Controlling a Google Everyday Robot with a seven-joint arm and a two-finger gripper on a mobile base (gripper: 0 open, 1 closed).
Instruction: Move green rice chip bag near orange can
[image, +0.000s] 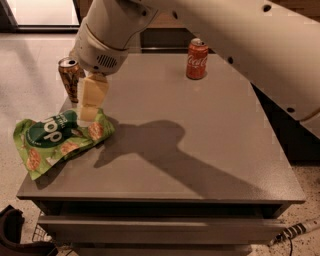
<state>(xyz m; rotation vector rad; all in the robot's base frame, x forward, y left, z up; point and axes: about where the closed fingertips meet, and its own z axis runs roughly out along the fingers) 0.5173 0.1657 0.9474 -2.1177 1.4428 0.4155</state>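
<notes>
A grey table (200, 150) seen from above and in front, with a drawer front below its near edge. A large white robot arm (225, 30) reaches in from the upper right and crosses to the table's left side, casting a dark shadow over the middle of the tabletop.

The arm ends in a pale yellowish gripper (89, 116) pointing down at a slant. Its tip is at the upper edge of the green rice chip bag (55, 137). Whether the gripper is clamped on the bag, merely resting against it or clear of it cannot be told from this view.

The bag lies flat and crinkled at the front left of the table. Its dark green circle and pictured chips face up, and its left part hangs out past the table's left edge.

The orange can (69, 80) stands upright at the left edge, just behind the gripper. It is near the bag but not touching it.

A red can (197, 59) with white script stands upright near the back edge, right of centre and well apart from the bag. Pale speckled floor shows to the left.
</notes>
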